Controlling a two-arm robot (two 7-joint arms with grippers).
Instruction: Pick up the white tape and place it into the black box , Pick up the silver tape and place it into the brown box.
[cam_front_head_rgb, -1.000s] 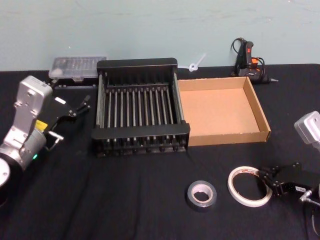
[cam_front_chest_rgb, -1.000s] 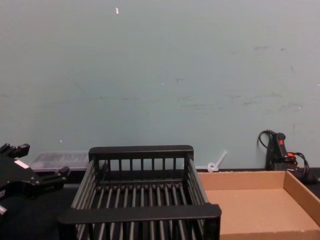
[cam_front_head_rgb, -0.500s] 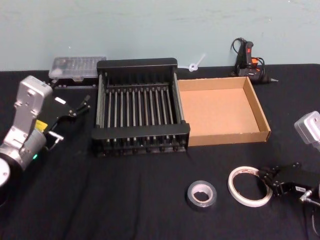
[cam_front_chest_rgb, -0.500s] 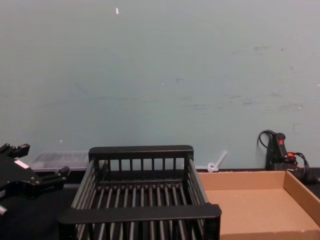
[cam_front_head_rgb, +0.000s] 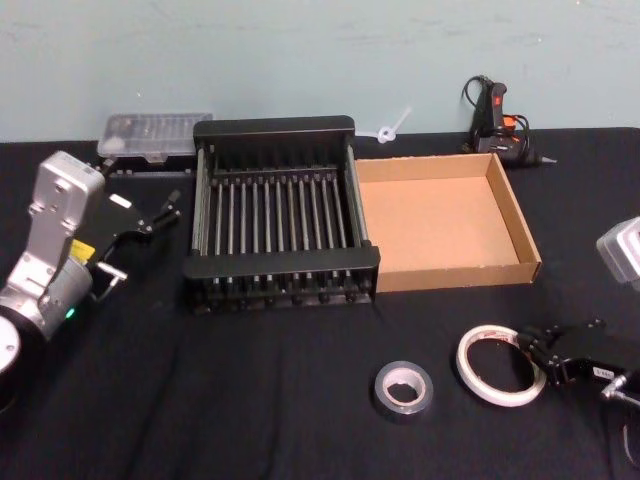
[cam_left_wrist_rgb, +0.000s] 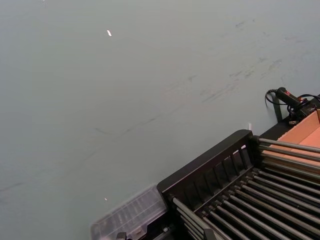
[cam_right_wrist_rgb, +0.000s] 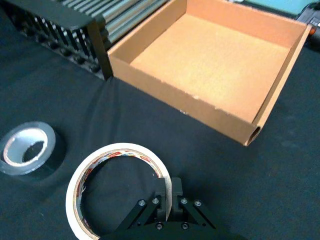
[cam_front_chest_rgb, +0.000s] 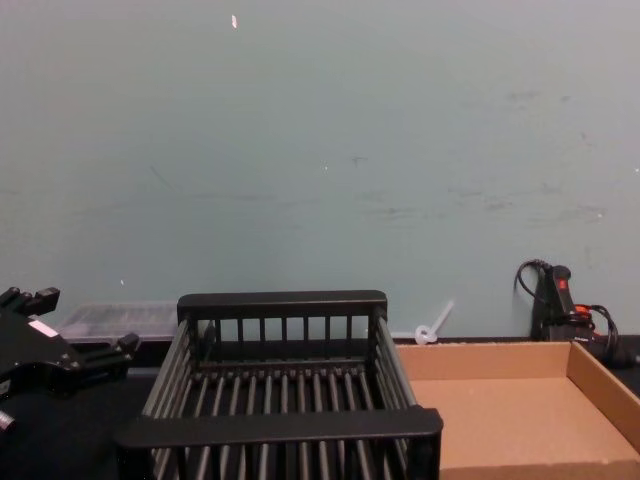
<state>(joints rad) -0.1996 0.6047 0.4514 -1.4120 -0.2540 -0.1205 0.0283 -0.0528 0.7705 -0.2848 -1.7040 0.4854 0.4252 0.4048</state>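
White tape (cam_front_head_rgb: 500, 350): thin ring with red print inside its core, just being lifted off the tabletop (cam_front_head_rgb: 250, 400) near its front right. Its rim on the robot's right sits between the fingers (cam_right_wrist_rgb: 176, 192) of the right gripper (cam_front_head_rgb: 535, 350), which are drawn close together and pinch the band, one inside the ring, one outside.

Silver tape (cam_front_head_rgb: 403, 388): thicker grey roll, flat on the tabletop just left of the white tape, apart from it.

Black box (cam_front_head_rgb: 280, 265): slatted crate, centre of the tabletop.

Brown box (cam_front_head_rgb: 520, 225): shallow cardboard tray, touching the crate's right side, beyond both rolls.

Left gripper (cam_front_head_rgb: 165, 212): held left of the crate, fingers wide apart, holding nothing.

Surface: black cloth. Behind: pale green wall (cam_front_chest_rgb: 320, 150).
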